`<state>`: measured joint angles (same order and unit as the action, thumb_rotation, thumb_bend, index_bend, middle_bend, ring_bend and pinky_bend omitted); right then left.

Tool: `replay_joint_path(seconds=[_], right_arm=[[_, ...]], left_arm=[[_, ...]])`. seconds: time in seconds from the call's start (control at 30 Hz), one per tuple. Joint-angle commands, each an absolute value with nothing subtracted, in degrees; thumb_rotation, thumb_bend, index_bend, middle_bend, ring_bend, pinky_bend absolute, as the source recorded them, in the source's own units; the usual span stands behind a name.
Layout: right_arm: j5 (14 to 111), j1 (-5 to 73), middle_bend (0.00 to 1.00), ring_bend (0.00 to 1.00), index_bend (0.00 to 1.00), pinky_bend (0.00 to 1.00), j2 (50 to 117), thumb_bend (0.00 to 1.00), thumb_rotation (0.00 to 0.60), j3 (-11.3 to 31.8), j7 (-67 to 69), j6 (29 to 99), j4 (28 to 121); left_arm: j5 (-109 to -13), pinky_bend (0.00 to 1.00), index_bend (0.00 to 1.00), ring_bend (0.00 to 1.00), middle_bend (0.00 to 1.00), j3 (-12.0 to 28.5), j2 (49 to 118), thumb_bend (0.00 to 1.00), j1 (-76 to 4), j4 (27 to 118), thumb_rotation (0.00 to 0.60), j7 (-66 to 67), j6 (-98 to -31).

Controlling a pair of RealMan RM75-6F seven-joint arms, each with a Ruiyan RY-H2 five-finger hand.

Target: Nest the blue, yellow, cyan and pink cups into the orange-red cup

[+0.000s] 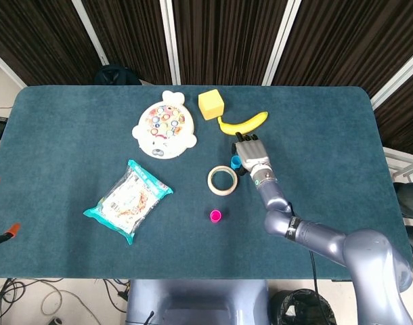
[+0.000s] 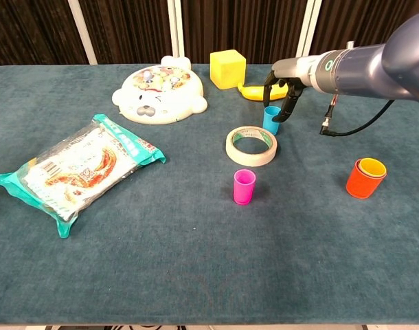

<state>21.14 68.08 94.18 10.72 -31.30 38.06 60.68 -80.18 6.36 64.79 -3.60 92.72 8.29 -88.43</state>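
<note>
— Right robot hand (image 2: 284,88), where is it sitting?
— It is hanging over the cyan cup (image 2: 271,119), fingers (image 2: 289,107) pointing down around the cup's rim. Whether they are actually gripping it, I cannot tell; in the head view the robot hand (image 1: 252,153) is covering only part of the cup (image 1: 235,161).
— And the cup itself?
— It is standing upright on the blue surface (image 2: 196,261), touching or just beside the tape roll (image 2: 251,146) at the roll's 1 o'clock in the chest view. The banana (image 2: 254,90) is lying just beyond it at 12 o'clock.
— The other cups?
— The pink cup (image 2: 244,186) is standing upright at the roll's 6 o'clock, apart from it. The orange-red cup (image 2: 365,178) is standing upright well off at 4 o'clock from the roll, with a yellow cup (image 2: 373,167) showing inside its mouth. A blue cup I am not making out.
— What else is lying about?
— A yellow block (image 2: 227,69) is sitting at the banana's 10 o'clock, a white bear-shaped toy (image 2: 160,95) at the block's 8 o'clock, and a snack packet (image 2: 75,169) is lying at the near left.
— The left robot hand?
— The head view is showing its fingertips at the left edge.
</note>
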Motion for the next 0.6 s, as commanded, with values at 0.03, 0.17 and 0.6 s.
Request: replay_joint_path(seconds=[0.03,0.17,0.6], right_arm=[[21.5,68.2,0.03,0.12,0.39,0.11,95.0,0.38,0.600,10.9,-30.9,37.6,59.5],[22.3,68.1,0.03,0.13,0.41,0.11,95.7,0.38,0.600,10.9,-30.5,37.1,58.2],[23.6,67.9,0.03,0.13,0.44,0.12,97.2,0.38,0.600,11.3,-30.0,36.5,55.7]], left_arm=[[-80.1,0.00,0.06,0.00,0.02,6.4,64.8,0.13,-3.6,92.7,0.600,8.3,-88.5],[-80.1,0.00,0.06,0.00,0.02,6.5,64.8,0.13,-3.5,92.7,0.600,8.3,-88.6],[-79.9,0.00,0.06,0.00,0.02,6.5,64.7,0.13,-3.6,92.6,0.600,8.2,-88.5]])
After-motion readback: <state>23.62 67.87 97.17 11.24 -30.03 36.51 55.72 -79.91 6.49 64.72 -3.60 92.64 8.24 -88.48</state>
